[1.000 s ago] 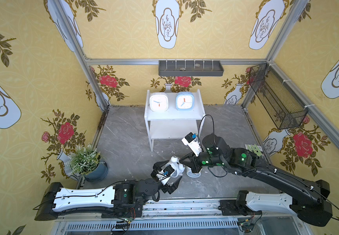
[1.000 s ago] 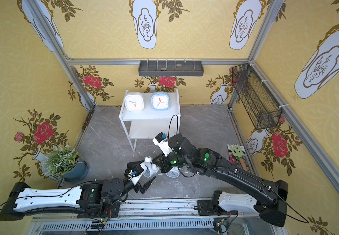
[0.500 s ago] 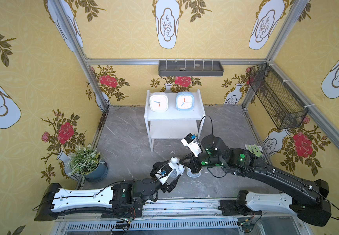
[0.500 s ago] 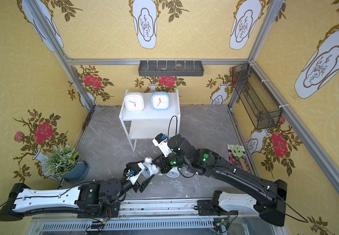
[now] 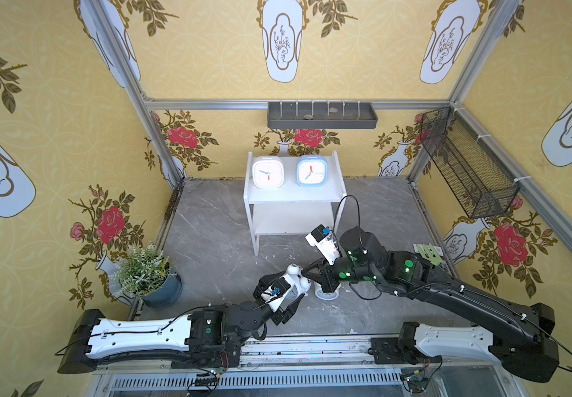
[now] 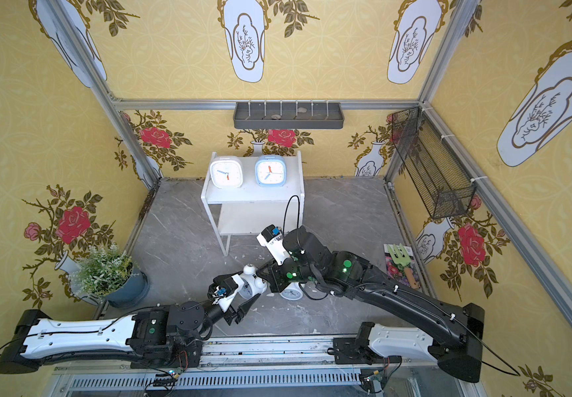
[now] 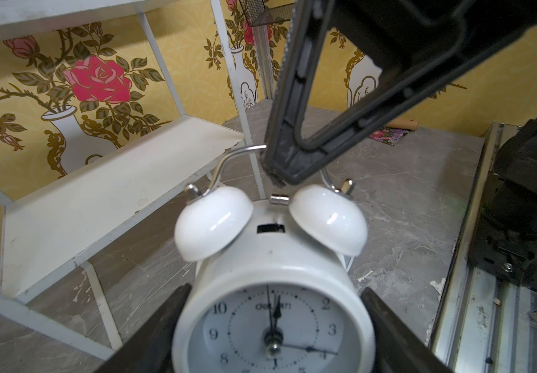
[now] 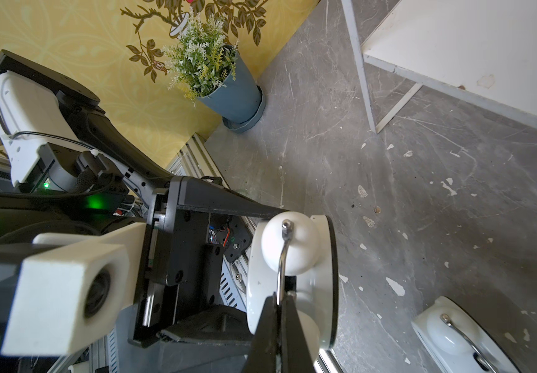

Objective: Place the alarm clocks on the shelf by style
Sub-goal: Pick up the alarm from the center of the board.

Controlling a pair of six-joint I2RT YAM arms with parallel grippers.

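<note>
A white square clock (image 5: 268, 172) and a light blue one (image 5: 312, 171) stand side by side on the top tier of the shelf (image 5: 294, 195). Its lower tier (image 7: 99, 193) is bare. Near the front, a white twin-bell clock (image 5: 294, 278) (image 6: 251, 275) hangs well above the floor. My right gripper (image 8: 280, 298) (image 5: 304, 272) is shut on its wire handle. My left gripper (image 7: 275, 290) (image 6: 243, 288) comes from the front, and its fingers (image 7: 170, 310) lie against both sides of the clock's body. A second twin-bell clock (image 6: 291, 294) (image 8: 460, 336) stands upright under my right arm.
A potted plant (image 5: 147, 271) stands at the front left by the wall. A green garden fork on a seed packet (image 6: 399, 261) lies at the right wall. A grey wall tray (image 5: 322, 115) and a black mesh basket (image 5: 466, 168) hang above the floor.
My left gripper has stayed around the twin-bell clock and its jaws have narrowed onto the body. The right gripper has kept its hold on the handle and barely moved.
</note>
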